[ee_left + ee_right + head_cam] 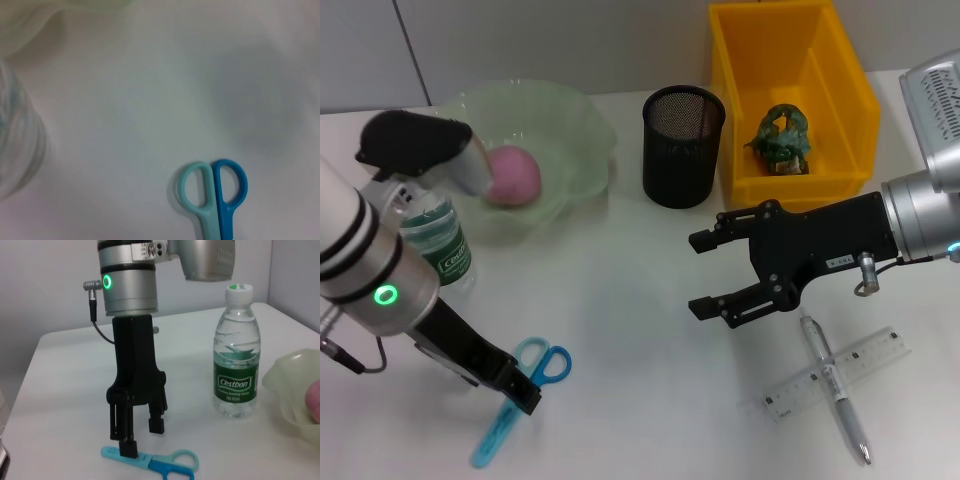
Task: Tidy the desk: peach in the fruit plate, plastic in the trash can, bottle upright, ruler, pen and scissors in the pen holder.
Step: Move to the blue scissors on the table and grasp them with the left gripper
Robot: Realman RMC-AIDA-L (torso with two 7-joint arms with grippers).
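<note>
The light blue scissors (515,400) lie flat on the desk (620,300) near its front left. My left gripper (518,390) stands upright over their blade cover, open, one fingertip (131,449) down against the cover. The scissors' handles (215,192) show in the left wrist view. The bottle (237,355) stands upright behind the left arm. The peach (512,175) rests in the fruit plate (575,120). The pen (835,385) lies across the ruler (865,362) at the front right. My right gripper (698,275) hovers open and empty, left of them. Green crumpled plastic (780,138) sits in the trash can (845,90).
The pen holder (683,145) stands between the fruit plate and the trash can, with nothing showing in it. The left arm's body covers part of the bottle and the plate's left rim in the head view.
</note>
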